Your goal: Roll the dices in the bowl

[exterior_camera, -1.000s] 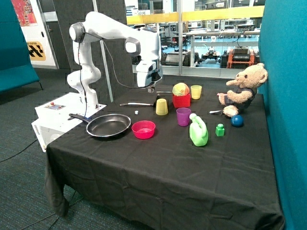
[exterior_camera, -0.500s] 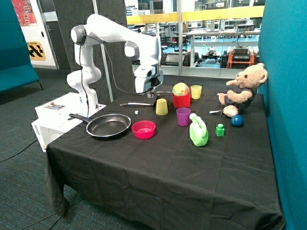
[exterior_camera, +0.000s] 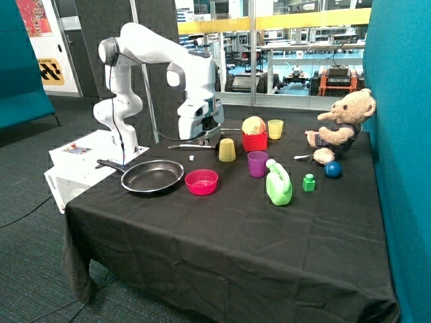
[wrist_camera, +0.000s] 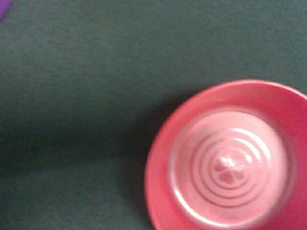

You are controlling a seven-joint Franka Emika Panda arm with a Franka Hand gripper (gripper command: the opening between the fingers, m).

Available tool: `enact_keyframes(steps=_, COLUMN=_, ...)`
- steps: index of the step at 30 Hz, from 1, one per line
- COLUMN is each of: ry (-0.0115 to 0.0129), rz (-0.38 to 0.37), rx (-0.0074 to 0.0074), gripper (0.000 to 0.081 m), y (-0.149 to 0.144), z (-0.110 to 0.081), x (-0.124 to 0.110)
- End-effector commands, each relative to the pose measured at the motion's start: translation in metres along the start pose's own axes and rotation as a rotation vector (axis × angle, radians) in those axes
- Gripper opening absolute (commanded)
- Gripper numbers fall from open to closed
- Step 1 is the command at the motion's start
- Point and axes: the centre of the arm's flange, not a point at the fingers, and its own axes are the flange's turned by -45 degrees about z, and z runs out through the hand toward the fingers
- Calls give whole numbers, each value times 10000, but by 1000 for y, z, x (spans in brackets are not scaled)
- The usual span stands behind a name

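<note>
above bowl [exterior_camera: 201, 182]: open
beside bowl: frying pan [exterior_camera: 152, 176] close, purple cup [exterior_camera: 257, 163] near
bench [exterior_camera: 222, 242] front: bare

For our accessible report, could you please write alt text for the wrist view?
The pink bowl fills one corner of the wrist view, seen from straight above, empty, with raised rings and a flower mark in its base. It sits on dark cloth; a sliver of something purple shows at the opposite corner.

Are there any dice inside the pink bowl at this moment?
No, the wrist view shows the pink bowl holding nothing, only its ringed bottom; one tiny white die lies on the cloth behind it.
</note>
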Motion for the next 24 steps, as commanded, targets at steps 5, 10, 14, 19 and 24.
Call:
enact_keyframes(steps=5, ry=61, rz=388, rx=-3, gripper=0, y=36, z=12, x=-14)
enact_keyframes(steps=10, ry=61, rz=346, rx=-3, gripper=0, y=35, z=14, x=-16)
enact_keyframes(steps=14, ry=61, rz=256, rx=-4, gripper=0, y=30, z=17, x=-15)
enact_keyframes(steps=19, ry=61, rz=78, rx=-4, gripper=0, y=19, z=20, x=-12)
enact_keyframes(steps=24, ry=61, rz=-35, rx=-5, gripper=0, y=12, z=22, x=-9)
